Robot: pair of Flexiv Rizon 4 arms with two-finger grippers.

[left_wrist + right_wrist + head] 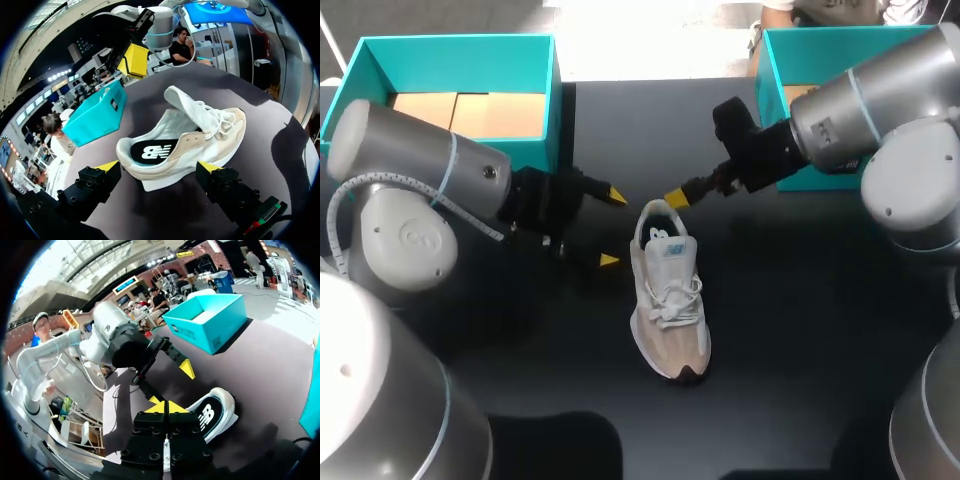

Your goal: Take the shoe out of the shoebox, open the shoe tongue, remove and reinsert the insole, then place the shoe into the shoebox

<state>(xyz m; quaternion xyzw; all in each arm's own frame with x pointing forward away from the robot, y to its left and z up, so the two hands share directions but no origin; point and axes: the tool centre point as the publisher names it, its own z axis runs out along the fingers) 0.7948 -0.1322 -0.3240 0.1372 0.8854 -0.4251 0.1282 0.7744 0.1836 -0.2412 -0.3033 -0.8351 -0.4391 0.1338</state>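
A white and beige shoe (pixel 668 300) lies on the dark table, heel toward the far side, toe toward me. In the left wrist view the shoe (pixel 200 135) has its tongue (pixel 186 104) lifted, and the black insole (pixel 150 151) shows inside. My left gripper (pixel 613 228) stands open just left of the heel, its two fingers still short of the heel end without touching it (pixel 158 167). My right gripper (pixel 677 197) is shut with nothing between its tips, hovering just above and behind the heel (pixel 165 407). From the right wrist, the shoe (pixel 215 412) lies just beyond the tips.
A teal shoebox (pixel 535 75) with cardboard inside stands at the back left. A second teal box (pixel 775 85) stands at the back right, behind my right arm. Bare dark table surrounds the shoe in front and to both sides.
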